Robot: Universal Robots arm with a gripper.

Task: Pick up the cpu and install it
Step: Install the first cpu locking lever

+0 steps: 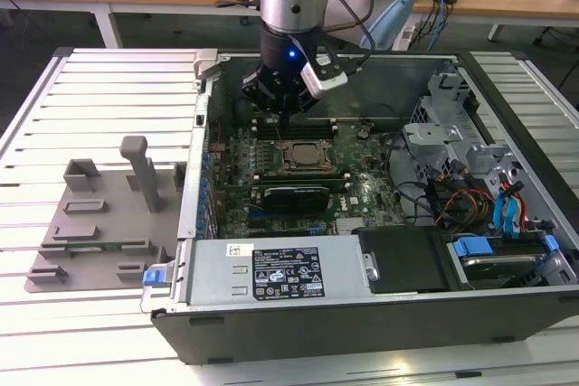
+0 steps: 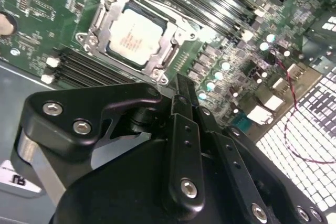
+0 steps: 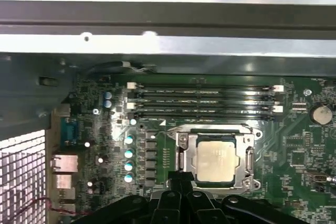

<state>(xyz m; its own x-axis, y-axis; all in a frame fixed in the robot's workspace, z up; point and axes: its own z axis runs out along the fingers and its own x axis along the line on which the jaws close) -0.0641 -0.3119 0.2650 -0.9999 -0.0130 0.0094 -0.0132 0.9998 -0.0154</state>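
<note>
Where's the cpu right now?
The cpu sits in the motherboard socket inside the open computer case, just below the gripper in the exterior view, next to the memory slots.

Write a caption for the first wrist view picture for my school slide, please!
The cpu sits in its socket on the green motherboard, with the robot's hand beside it.
</note>
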